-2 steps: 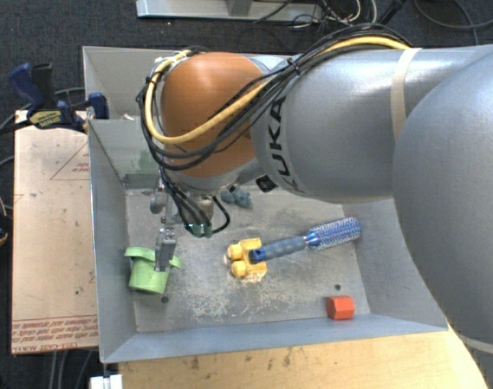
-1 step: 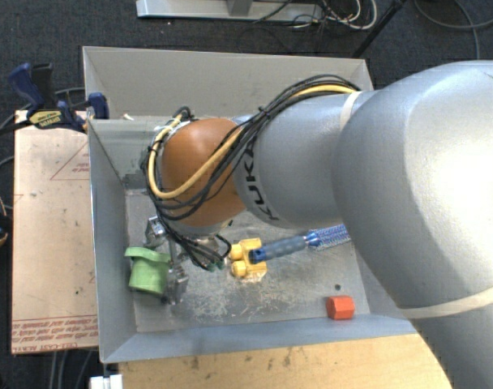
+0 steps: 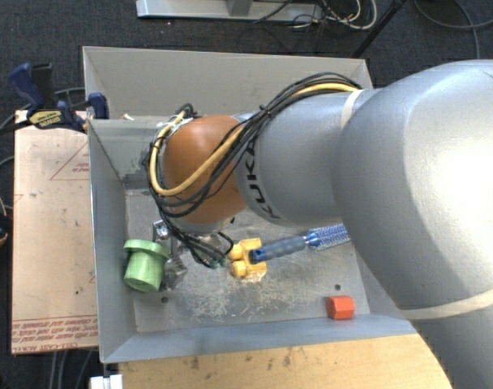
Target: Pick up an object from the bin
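Green spool [image 3: 143, 266], pale plastic, a stubby cylinder with a wider flange at its upper end, lies tilted on the left side of the bin [image 3: 109, 241] floor, near the left wall. The gripper [image 3: 172, 258] is right down beside it, on its right flank, under the arm's orange cover [image 3: 199, 168]. Open or closed? Can't tell from here, and nothing is visibly gripped. Just to the right lie a yellow block [image 3: 248, 269] and a blue brush [image 3: 299, 243], touching. A red cube [image 3: 340, 307] sits well apart, lower right.
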`<action>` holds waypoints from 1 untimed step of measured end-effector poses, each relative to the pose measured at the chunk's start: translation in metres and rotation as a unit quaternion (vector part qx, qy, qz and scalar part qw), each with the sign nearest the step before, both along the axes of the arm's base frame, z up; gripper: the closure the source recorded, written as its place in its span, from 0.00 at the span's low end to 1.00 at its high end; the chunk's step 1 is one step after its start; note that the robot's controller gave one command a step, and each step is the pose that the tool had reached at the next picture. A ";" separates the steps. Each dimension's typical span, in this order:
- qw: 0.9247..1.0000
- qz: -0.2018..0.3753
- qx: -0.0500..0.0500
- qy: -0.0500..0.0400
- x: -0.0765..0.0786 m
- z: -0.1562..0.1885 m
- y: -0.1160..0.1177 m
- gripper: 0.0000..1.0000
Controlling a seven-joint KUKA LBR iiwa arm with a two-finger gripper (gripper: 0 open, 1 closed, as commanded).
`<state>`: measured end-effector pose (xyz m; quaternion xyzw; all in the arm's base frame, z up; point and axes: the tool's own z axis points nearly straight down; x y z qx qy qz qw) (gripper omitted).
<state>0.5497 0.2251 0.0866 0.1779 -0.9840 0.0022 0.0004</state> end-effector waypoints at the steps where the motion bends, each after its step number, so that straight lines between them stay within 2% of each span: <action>1: 1.000 0.000 0.004 -0.005 0.009 0.143 -0.010 1.00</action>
